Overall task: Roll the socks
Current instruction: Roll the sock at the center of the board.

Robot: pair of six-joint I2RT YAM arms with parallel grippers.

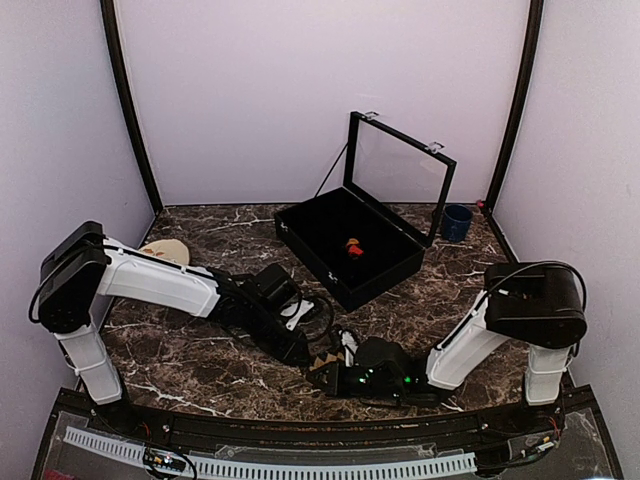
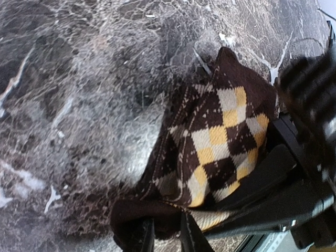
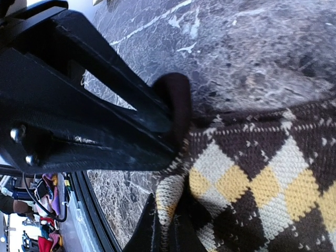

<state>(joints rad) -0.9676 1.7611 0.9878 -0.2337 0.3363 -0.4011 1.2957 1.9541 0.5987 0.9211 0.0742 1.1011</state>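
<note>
The sock with tan diamonds [image 1: 325,360] lies bunched on the marble between both grippers, near the front edge. My left gripper [image 2: 167,228] has its two fingers narrowly apart, with the sock's dark cuff [image 2: 131,218] pressed between them and draped round one. The argyle body [image 2: 220,142] stretches away toward the right arm. My right gripper [image 3: 167,223] is shut on a folded edge of the same sock [image 3: 262,178], and the left gripper [image 3: 170,126] meets it at the cuff. A small red-and-orange bundle [image 1: 353,248], the other sock, sits inside the black box.
The open black box [image 1: 300,240] stands at the back centre with its lid [image 1: 400,165] raised. A blue cup [image 1: 456,222] is at the back right and a tan object [image 1: 165,250] at the back left. The table's front rail [image 1: 300,430] runs just in front of the grippers.
</note>
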